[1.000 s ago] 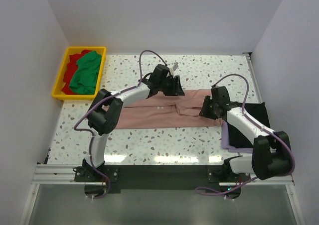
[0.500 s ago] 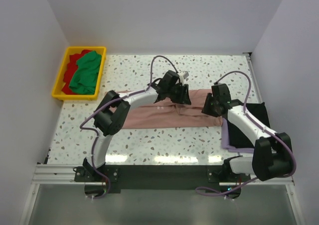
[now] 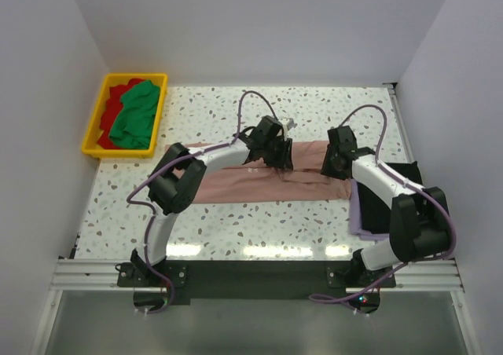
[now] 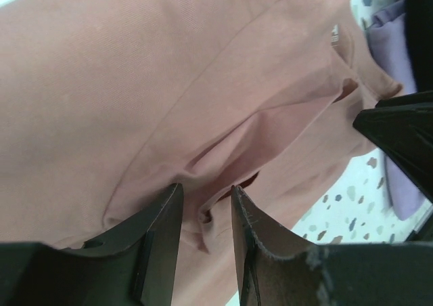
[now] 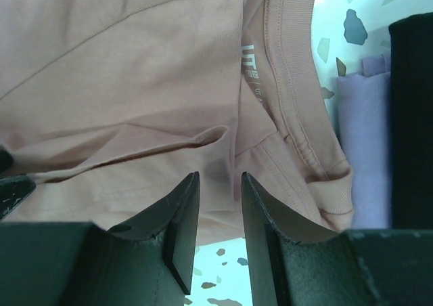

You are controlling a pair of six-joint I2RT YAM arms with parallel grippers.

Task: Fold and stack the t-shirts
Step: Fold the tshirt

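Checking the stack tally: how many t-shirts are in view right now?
5. Pink t-shirt spread mid-table; green t-shirt and red t-shirt in the yellow bin, far left; black t-shirt on the lavender t-shirt at the right edge. More may be hidden in the bin.

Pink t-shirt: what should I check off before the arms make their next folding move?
1. Left gripper over the dusty-pink t-shirt: ok.
2. Left grip on cloth: cannot tell; a pucker sits between its narrow jaws.
3. Right gripper holding cloth: not ok; the jaws stand slightly apart with flat fabric beneath.
4. Shirt lying smooth: not ok; creases run near both grippers.
5. Stack ready: ok; the black t-shirt lies on the lavender t-shirt.
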